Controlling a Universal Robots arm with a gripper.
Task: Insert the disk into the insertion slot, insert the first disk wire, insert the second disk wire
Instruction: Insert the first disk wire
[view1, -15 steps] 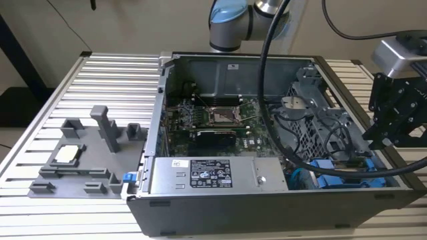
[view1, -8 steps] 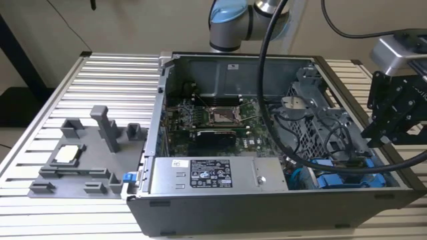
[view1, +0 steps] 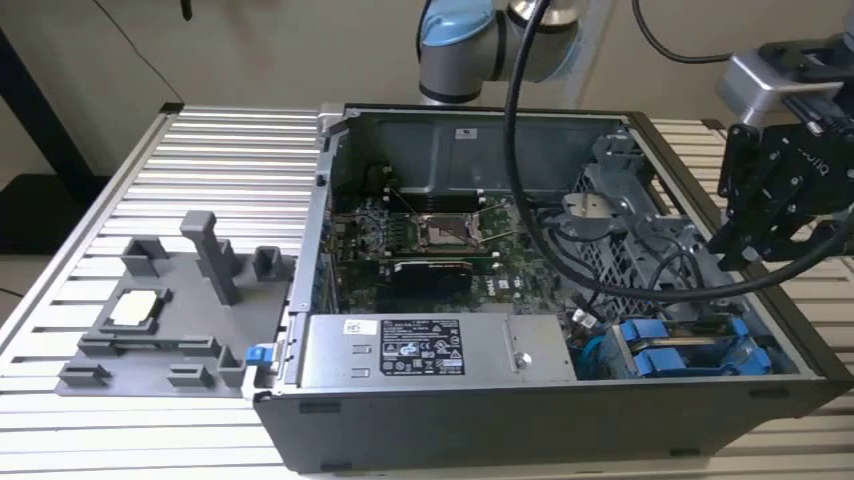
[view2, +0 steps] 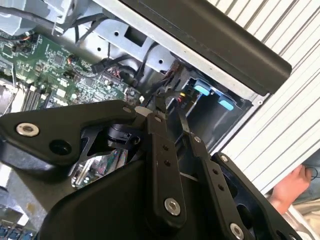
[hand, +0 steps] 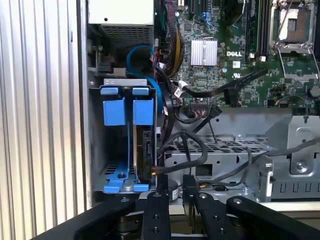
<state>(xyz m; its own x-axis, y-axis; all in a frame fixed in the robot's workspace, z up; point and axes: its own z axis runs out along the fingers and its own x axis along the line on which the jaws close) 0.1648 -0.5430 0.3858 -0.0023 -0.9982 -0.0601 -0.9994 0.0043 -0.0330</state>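
Exterior view: an open computer case (view1: 534, 300) lies on a slatted aluminium table (view1: 227, 160). The gripper (view1: 747, 240) hangs above the case wall on the exterior view's right, clear of the parts inside. The disk (view1: 667, 358), in its blue carrier, sits in the near corner of the case on that same side, just beside the silver power-supply box (view1: 420, 350). A grey fixture tray (view1: 160, 300) rests on the table at the exterior view's left, well apart from the gripper.

Second wrist view: the two black fingers (view2: 160, 145) stand a narrow gap apart with nothing visible between them. They point down toward black cables and the green motherboard (view2: 45, 65). A person's hand (view2: 292, 189) shows beyond the table edge.

First wrist view: the fingertips (hand: 157, 192) are close together but not touching, and they grip nothing. A black cable (hand: 195, 150) runs just beside them. The disk stands on edge inside the insertion slot (hand: 97, 145), its blue carrier tabs at the slot mouth.
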